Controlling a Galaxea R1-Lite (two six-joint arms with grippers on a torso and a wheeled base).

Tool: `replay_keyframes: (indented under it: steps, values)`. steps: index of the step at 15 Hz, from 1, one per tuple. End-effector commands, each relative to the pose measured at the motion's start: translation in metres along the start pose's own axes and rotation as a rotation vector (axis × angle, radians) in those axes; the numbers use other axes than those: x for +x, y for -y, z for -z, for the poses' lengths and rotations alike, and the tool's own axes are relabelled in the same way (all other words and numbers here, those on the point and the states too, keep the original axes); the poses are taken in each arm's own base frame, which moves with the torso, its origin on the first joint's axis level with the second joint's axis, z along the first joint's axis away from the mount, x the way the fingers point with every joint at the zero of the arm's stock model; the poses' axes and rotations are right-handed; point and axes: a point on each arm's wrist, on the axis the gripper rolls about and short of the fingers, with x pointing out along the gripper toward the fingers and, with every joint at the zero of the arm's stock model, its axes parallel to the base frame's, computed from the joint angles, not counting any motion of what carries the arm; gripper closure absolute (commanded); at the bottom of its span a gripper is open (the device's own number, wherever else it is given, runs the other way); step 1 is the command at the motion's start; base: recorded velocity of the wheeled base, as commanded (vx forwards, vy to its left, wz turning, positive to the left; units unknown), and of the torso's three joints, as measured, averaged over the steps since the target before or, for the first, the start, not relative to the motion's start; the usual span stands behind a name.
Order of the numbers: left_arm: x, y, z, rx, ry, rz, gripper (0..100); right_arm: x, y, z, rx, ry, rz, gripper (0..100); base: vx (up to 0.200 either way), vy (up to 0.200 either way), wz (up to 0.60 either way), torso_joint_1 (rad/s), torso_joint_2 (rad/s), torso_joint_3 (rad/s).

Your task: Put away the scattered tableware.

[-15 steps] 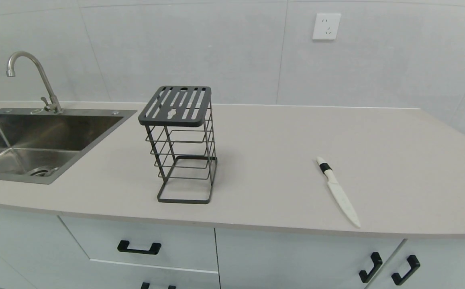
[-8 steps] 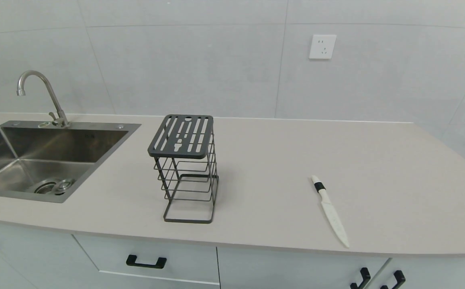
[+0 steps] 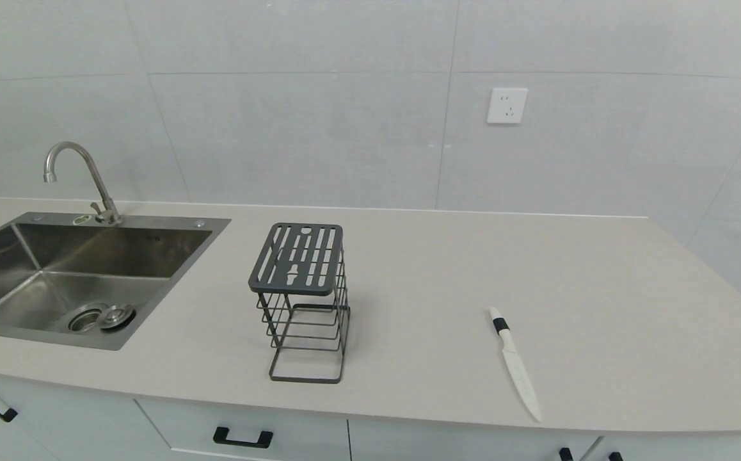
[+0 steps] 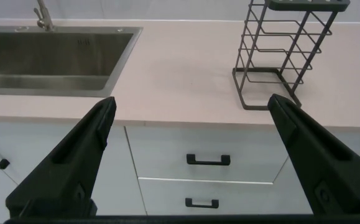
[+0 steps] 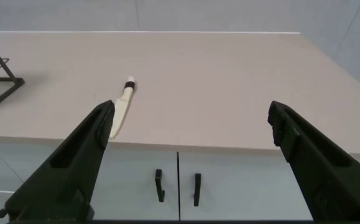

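The knife [image 3: 514, 363] lies flat on the surface [image 3: 441, 275] near its front edge, toward the right end, with its tip toward the front edge. It is white with a black band on the handle. The rack [image 3: 300, 301] stands upright near the front edge, well apart from the knife, between it and the sink [image 3: 114, 253] at the left end. A small green sticker [image 3: 81, 219] by the faucet [image 3: 82, 176] is too small to read. A socket [image 3: 507, 105] sits on the wall. The left hand [image 4: 192, 106] is spread wide and empty, in front of the drawers [image 4: 207, 160]. The right hand [image 5: 192, 109] is also spread wide and empty, before the front edge.
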Motion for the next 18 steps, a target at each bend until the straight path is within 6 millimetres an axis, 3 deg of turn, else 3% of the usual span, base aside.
replay_keyframes:
  steps: [1,9,18]
  values:
    - [0.0001,0.0,-0.0001,0.0,-0.001,0.0,0,0.0001,0.0,0.0001,0.0,-0.002,-0.002,0,0.0,0.0,0.0,0.036,-0.08,-0.032]
    - [0.0001,-0.0001,-0.0001,-0.002,-0.001,-0.005,0,0.0001,0.0,0.0001,0.0,-0.002,0.0,0,0.0,0.0,0.0,0.029,0.0,0.026]
    - [0.0001,-0.0001,0.0001,0.001,-0.002,-0.005,0,0.0001,0.0,0.0001,0.0,-0.002,0.0,0,0.0,0.0,0.0,0.309,-0.06,0.238]
